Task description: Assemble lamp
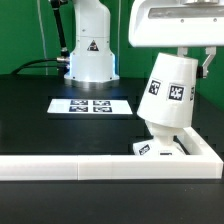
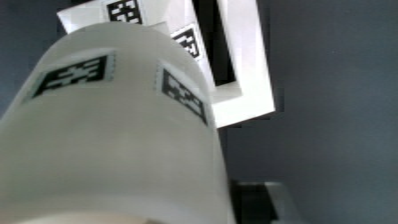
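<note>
My gripper (image 1: 182, 58) is shut on the white cone-shaped lamp shade (image 1: 168, 92), which carries square tags and hangs slightly tilted. The shade sits just above the flat square lamp base (image 1: 152, 149), which lies in the corner of the border rail at the exterior view's right. In the wrist view the shade (image 2: 116, 130) fills most of the picture, one dark finger (image 2: 263, 198) shows beside it, and the tagged base (image 2: 175, 38) lies beyond it. The bulb shows below the shade in the exterior view.
The white border rail (image 1: 60, 167) runs along the table's front and turns back at the right (image 1: 205, 145). The marker board (image 1: 92, 105) lies flat mid-table. The robot pedestal (image 1: 90, 50) stands at the back.
</note>
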